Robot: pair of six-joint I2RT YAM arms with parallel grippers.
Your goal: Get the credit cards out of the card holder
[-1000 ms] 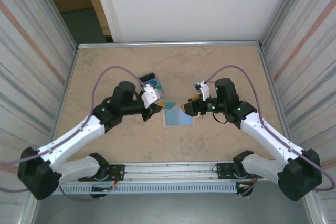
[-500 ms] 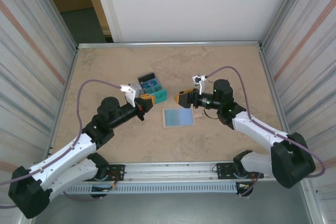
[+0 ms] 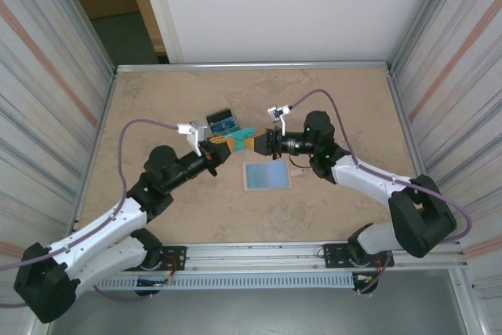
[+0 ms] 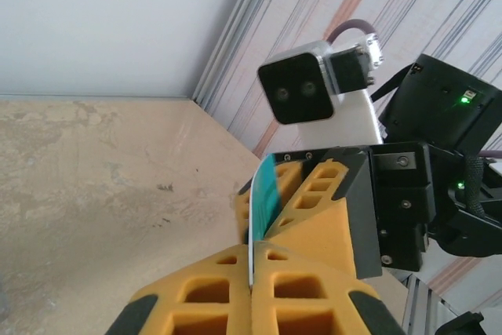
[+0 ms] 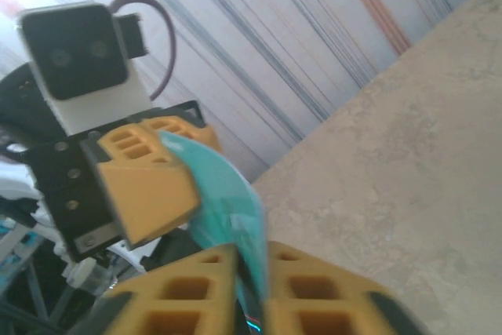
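Left gripper [image 3: 230, 143] pinches one teal credit card [image 3: 245, 133] above the table [image 3: 157, 100], and right gripper is closing on it.
Card holder [image 3: 267, 175] lies open just nearer; the card pile [image 3: 223, 125] sits beyond, partly hidden by the left gripper.

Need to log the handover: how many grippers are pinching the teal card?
1. The left gripper pinches one end of the teal card, and the right gripper is closing on the opposite end, so it spans between them.
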